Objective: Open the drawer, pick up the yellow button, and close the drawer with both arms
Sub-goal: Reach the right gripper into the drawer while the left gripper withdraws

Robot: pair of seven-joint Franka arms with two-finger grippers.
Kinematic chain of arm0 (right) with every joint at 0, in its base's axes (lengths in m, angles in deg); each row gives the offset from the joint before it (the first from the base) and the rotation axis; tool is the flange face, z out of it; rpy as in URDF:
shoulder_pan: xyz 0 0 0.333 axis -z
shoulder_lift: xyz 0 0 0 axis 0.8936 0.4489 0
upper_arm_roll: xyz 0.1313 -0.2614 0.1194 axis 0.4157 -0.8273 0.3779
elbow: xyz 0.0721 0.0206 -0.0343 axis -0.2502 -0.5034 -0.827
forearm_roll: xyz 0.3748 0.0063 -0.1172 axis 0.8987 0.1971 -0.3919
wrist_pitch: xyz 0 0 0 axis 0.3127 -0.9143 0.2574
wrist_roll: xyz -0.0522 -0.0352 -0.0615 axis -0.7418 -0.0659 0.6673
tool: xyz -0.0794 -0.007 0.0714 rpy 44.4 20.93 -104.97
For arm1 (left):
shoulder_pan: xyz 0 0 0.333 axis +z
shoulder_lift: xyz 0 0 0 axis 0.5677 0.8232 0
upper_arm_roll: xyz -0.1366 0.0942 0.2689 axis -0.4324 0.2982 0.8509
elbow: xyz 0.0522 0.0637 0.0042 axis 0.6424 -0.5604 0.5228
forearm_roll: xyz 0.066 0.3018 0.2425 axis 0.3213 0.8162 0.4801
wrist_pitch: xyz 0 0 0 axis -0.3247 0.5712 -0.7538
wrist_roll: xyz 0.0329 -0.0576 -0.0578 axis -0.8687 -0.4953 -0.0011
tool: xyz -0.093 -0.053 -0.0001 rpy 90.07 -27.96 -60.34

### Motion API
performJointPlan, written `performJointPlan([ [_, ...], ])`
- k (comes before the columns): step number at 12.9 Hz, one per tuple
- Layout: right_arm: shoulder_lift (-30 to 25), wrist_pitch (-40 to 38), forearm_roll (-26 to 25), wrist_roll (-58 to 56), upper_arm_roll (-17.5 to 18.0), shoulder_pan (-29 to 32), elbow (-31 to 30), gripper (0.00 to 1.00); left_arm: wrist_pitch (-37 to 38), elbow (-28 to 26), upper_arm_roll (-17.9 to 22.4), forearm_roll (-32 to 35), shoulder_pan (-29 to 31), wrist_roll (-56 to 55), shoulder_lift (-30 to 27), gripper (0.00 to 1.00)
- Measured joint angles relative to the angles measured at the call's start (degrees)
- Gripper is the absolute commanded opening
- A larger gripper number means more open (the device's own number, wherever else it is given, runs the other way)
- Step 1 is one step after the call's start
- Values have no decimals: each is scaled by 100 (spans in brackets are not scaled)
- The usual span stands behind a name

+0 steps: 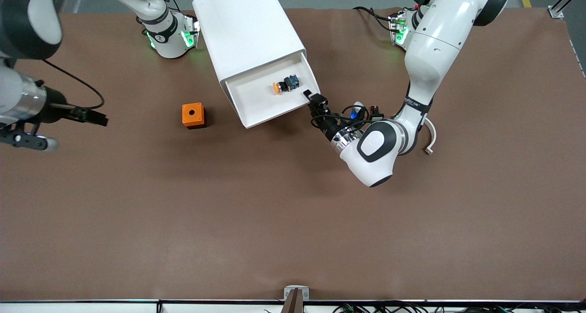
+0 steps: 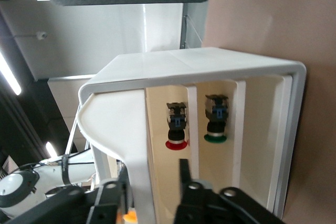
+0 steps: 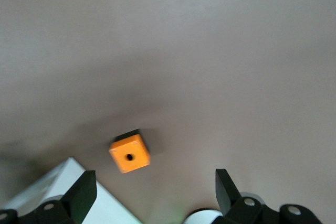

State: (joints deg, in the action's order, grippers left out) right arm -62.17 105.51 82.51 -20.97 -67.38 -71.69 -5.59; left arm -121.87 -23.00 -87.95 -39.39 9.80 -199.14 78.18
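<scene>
The big white rounded-edge box cabinet (image 1: pixel 249 29) lies on the brown worktop (image 1: pixel 293 221), and its uppermost shallow white drawer (image 1: pixel 265 103) stands pulled out toward the front camera. The left pincer (image 1: pixel 313 99) sits at the drawer's front corner on the left arm's side. In the left wrist view its two black fingers (image 2: pixel 185 174) stand on either side of the drawer's white front wall, and it is opening to let go of that wall; this looks to have been the grip used for pulling, which I judge is why the tray is exposed with the opening step about done.

The tiny push button (image 1: pixel 284 84), with a round orange cap and a dark black-teal body, lies on its side on the drawer floor, close to the left pincer and slightly farther from the front camera than the pincer's corner. No finger touches it.

The right pincer (image 1: pixel 87 116) hangs spread and empty over bare worktop toward the right arm's end, well apart from the cabinet, moving quickly. The orange cube with a hole (image 1: pixel 193 115) (image 3: pixel 129 153) sits on the worktop beside the drawer, between it and that pincer. With the left arm still at the wall, the right arm seems the one free to take the button.
</scene>
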Motion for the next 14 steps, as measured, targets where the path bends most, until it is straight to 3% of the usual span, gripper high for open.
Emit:
performJointPlan([
  [4, -109, 7, 269, 2502, 56, -1221, 3, 100, -13, 320, 11, 0, 77, 961, -6, 100],
  [8, -88, 499, 299, 4951, 69, -2663, -21, 100, -13, 625, 48, 35, 252, 3176, -20, 99],
  [11, 38, 1087, 299, 6490, 72, -3576, -202, 100, -18, 758, 163, 559, 261, 5091, -22, 99],
  [14, 396, 1655, 293, 7588, 65, -4071, -316, 100, -447, 892, 154, 1349, 236, 6490, -100, 99],
])
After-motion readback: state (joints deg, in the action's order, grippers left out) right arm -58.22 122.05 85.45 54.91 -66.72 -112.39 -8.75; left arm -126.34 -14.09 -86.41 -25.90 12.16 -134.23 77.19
